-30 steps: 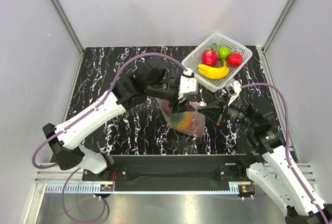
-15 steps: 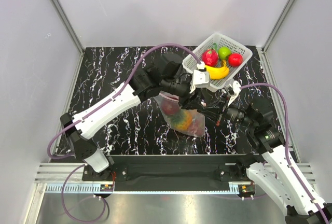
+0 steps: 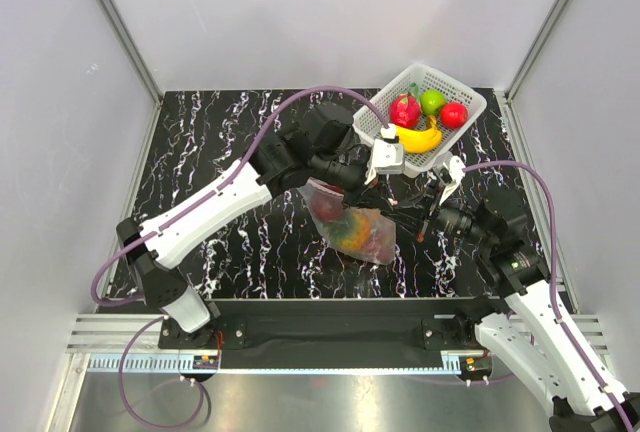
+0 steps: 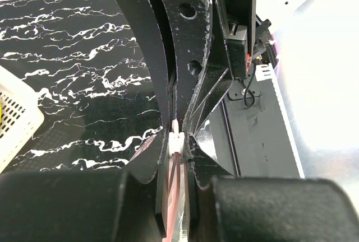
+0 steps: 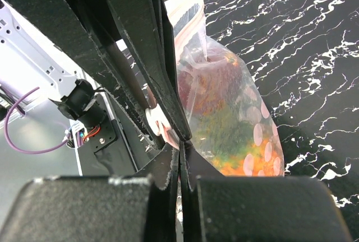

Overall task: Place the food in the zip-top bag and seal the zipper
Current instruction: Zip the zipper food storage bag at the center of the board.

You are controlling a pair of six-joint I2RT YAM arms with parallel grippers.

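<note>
The zip-top bag [image 3: 352, 229] stands on the black marbled table with the food [image 3: 343, 225] inside it; through the clear plastic the food [image 5: 233, 133] shows orange, green and dark red. My left gripper [image 4: 176, 141] is shut on the white slider of the pink zipper [image 4: 175, 183] at the bag's right end. My right gripper [image 5: 180, 145] is shut on the bag's edge just beside that slider [image 5: 154, 120]. From above, the left gripper [image 3: 378, 190] and right gripper [image 3: 400, 210] meet at the bag's upper right corner.
A white lattice basket [image 3: 470, 118] sits at the back right with a banana [image 3: 412, 139], a pinkish-red fruit [image 3: 405, 110], a green fruit [image 3: 432, 102] and a red fruit [image 3: 454, 114]. Its corner [image 4: 17, 120] lies behind my left gripper. Grey walls enclose the table.
My left arm has swung right along the bag's mouth up to the right gripper, and its jaws have closed on the zipper slider. The right arm has not moved.
</note>
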